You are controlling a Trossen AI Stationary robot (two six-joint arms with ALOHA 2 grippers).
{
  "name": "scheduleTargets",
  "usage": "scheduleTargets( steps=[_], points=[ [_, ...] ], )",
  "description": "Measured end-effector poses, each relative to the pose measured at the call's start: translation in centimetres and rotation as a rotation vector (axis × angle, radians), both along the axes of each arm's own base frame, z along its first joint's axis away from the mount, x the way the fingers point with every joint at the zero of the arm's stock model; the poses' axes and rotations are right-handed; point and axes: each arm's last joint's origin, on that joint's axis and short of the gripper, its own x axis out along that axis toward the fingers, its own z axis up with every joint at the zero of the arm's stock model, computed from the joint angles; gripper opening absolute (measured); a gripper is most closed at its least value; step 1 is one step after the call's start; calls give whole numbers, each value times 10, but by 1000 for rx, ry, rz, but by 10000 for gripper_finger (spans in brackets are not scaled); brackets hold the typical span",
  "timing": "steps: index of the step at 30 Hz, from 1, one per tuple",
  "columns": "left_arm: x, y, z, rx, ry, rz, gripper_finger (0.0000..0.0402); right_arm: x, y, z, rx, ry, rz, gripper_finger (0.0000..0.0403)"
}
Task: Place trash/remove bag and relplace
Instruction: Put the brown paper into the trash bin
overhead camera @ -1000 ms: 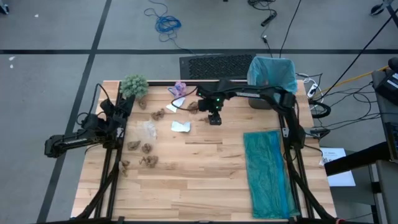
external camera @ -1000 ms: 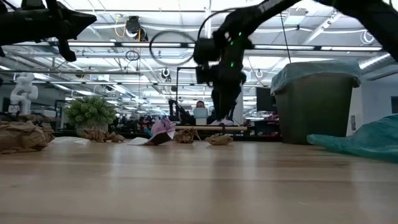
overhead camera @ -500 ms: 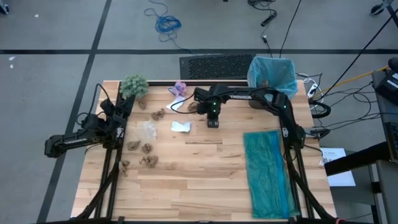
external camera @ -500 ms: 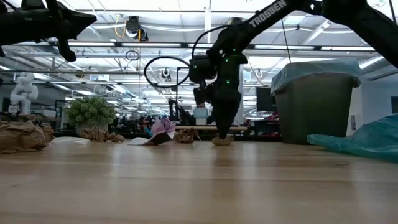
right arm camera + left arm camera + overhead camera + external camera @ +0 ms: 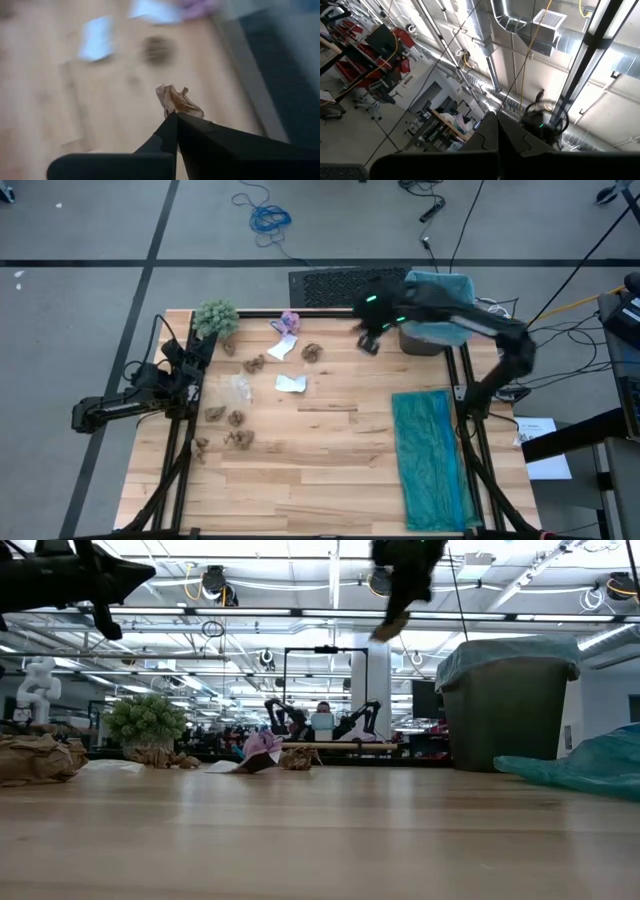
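- The right wrist view alone shows the grip: the right gripper (image 5: 176, 115) has its jaws pressed together on a crumpled brown wad (image 5: 178, 102), which sticks out just past the fingertips.
- The low view shows what the high view does not: this gripper (image 5: 392, 625) hangs well above the table top, beside and higher than the bin's rim, with the brown wad (image 5: 384, 632) at its tip.
- The high view places the right gripper (image 5: 368, 340) over the table's far edge, just beside the grey bin (image 5: 420, 340) on the side toward the plant; the wad itself cannot be made out here.
- The bin is lined with the light blue bag (image 5: 438, 295), its edge folded over the rim; the low view shows the bag (image 5: 505, 652) draped over the bin's top.
- The rest of the trash lies on the wooden table (image 5: 330, 470) away from the bin, toward the plant: brown wads (image 5: 232, 430), white paper bits (image 5: 291, 383) and a purple piece (image 5: 289, 320).
- A green fuzzy plant (image 5: 215, 318) stands at the far corner opposite the bin.
- A teal-green plastic bag (image 5: 432, 455) lies flat on the table, nearer the front than the bin.
- The left gripper (image 5: 190, 352) waits near the plant; the left wrist view shows its fingers (image 5: 492, 132) meeting, jaws pressed together, nothing between them, pointing at the ceiling.
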Motion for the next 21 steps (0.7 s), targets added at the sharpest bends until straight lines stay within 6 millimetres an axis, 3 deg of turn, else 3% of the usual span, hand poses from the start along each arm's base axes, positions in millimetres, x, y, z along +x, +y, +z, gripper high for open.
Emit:
scheduleTargets(
  steps=[4,9,14,21],
  points=[
    [1,0,-1,-8,6,-4,0,-54,-4,33,-109,-27,-250,0],
    [1,0,-1,-9,5,-5,0,-101,-16,42,-86,21,-493,0],
    [1,0,-1,-8,6,-4,0,-121,-33,36,-35,96,-628,0],
    [1,0,-1,-10,10,-4,0,-131,-55,28,20,114,-772,16]
  ],
)
